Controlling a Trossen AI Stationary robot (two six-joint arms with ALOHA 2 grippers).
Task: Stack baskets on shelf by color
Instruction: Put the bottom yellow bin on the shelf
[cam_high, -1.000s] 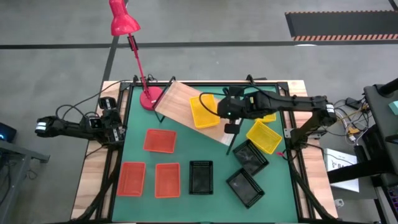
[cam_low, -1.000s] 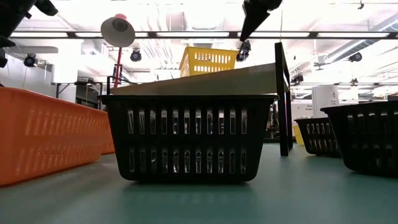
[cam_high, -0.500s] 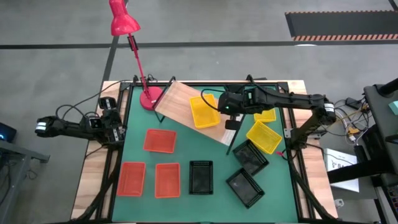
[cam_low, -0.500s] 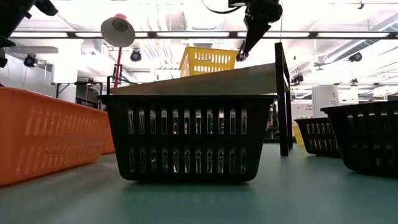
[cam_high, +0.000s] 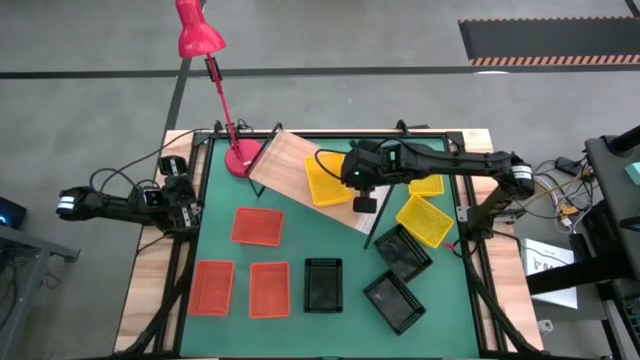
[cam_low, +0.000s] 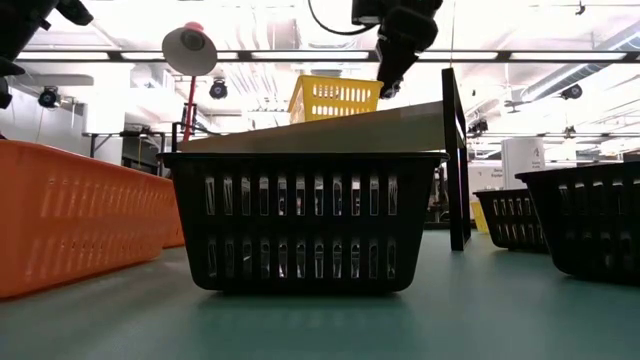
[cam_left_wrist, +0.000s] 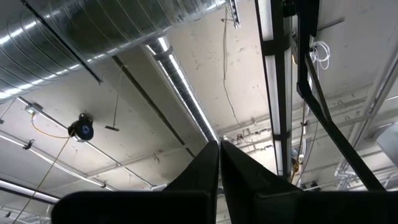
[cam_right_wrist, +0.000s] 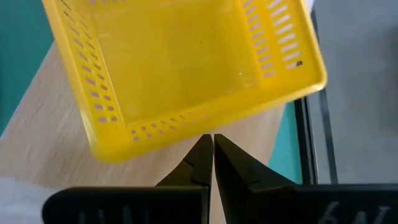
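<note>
The yellow basket on the shelf lies where it lay a second ago, but the right pincer has moved left: then it already hung over the shelf's right part, a little higher, and now it sits at the basket's right wall, over the plank. In the right wrist view its two dark fingers are pressed together with nothing between them, their tips just short of the basket's near wall; whether they touch it cannot be told.

The basket is a shallow rectangular tray of bright yellow plastic with slotted walls and a plain floor, empty, turned askew to the plank's long side. The shelf is a light-wood plank with a thin black frame, lying slantwise at the far middle of the green table.

Two more yellow baskets lie right of the shelf, one near it and one partly under the right arm. Three orange baskets lie at the near left, and three black ones at the near middle and right. A red lamp stands at the far left corner.

The left pincer waits at the table's left edge, pointing at the ceiling, fingers closed and empty.
</note>
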